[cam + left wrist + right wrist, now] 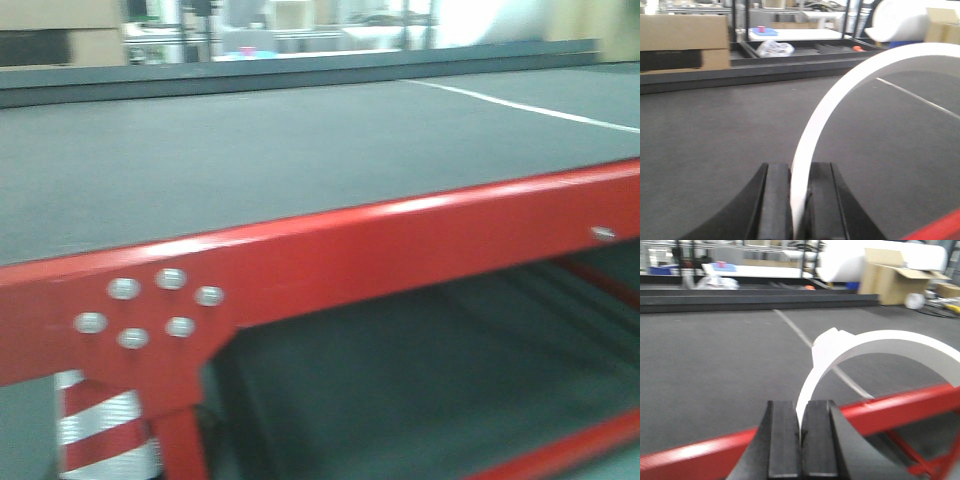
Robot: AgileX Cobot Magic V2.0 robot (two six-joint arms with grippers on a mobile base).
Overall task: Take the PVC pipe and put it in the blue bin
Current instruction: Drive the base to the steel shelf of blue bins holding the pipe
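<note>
The PVC pipe (816, 129) is clamped in the left gripper (799, 175); a white arc (890, 340) is pinched tight by the right gripper (801, 415).

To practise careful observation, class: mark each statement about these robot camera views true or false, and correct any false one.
1. The left end effector is shut on the PVC pipe. True.
2. The right end effector is open and empty. False: it too clamps white PVC pipe.
3. The table frame is blue. False: it is red.
4. A white line crosses the dark table surface. True.
</note>
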